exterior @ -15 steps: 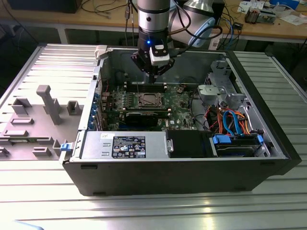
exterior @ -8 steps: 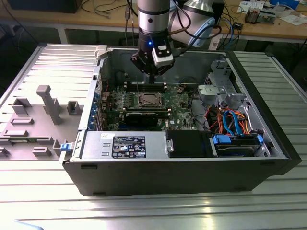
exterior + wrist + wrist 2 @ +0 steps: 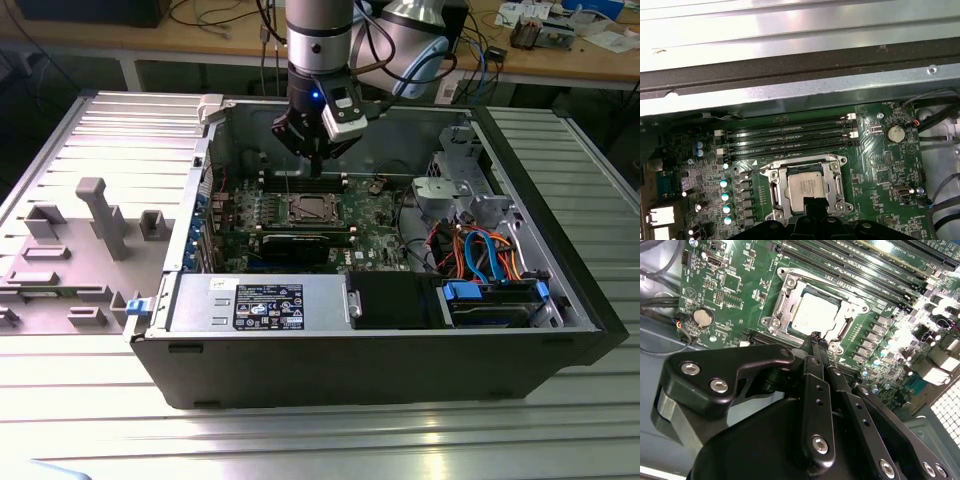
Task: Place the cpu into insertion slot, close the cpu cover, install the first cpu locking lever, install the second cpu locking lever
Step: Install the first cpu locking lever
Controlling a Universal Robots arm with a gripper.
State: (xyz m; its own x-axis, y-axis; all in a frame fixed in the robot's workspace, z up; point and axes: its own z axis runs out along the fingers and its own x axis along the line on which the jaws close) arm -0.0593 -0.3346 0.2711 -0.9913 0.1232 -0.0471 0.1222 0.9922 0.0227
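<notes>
While gripper (image 3: 818, 338) hovers, cpu (image 3: 815, 314) (seated) lies beneath.

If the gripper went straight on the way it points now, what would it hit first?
Probably the cpu cover, at its edge beside the cpu, just beyond the gripper; depth is unclear.

Silver-grey cpu (image 3: 809, 189), green motherboard (image 3: 885, 165), black fingers (image 3: 814, 347), blue and orange cables (image 3: 480, 250), grey ribbed table (image 3: 300, 440).
</notes>
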